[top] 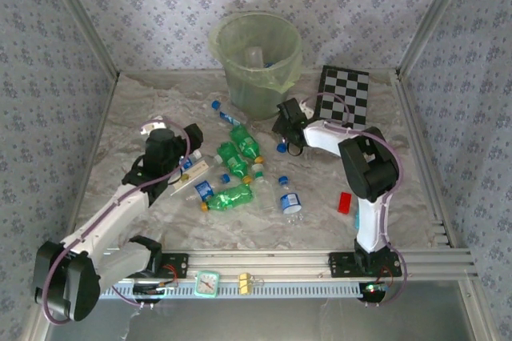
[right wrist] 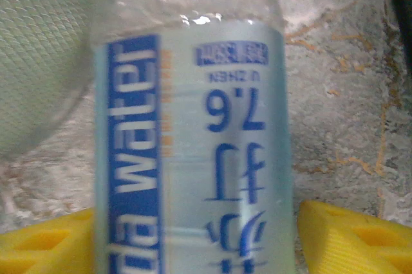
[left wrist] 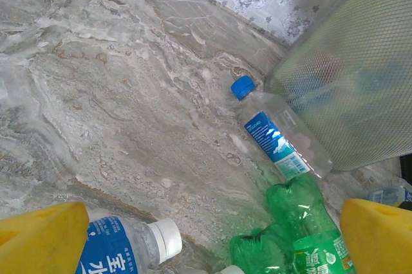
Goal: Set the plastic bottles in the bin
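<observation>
Yellow fingers [right wrist: 347, 235] of the right gripper [right wrist: 196, 242] stand apart on either side of a clear bottle [right wrist: 193, 126] with a blue label. A sliver of table shows between this bottle and one finger, so the gripper is judged released, not clamped. The clear bottle sits low against the wall of the bin [top: 240, 77], outside it.

The left gripper [left wrist: 212, 222] is fully open above the table [left wrist: 96, 94]. A white-capped bottle [left wrist: 129, 248] and a green bottle [left wrist: 302, 235] lie between its fingers; neither is held.

Progress: pale and blue shapes show inside the bin, judged to be bottles already deposited. Most of the work is left. A cluster of bottles [top: 236, 157], green and clear, lies on the table between the arms, and a blue-capped bottle [left wrist: 283, 136] lies just beside the bin wall.

Clearances: the bin stands at the far wall, its rim well above the table, so each bottle must be lifted over it. A chequered board [top: 346, 93] lies just right of the bin, near the right arm. A red block [top: 345, 202] lies well apart from the cluster. Walls [top: 64, 37] close three sides, and a rail [top: 304, 261] bounds the near edge. Open table lies left of the cluster.
</observation>
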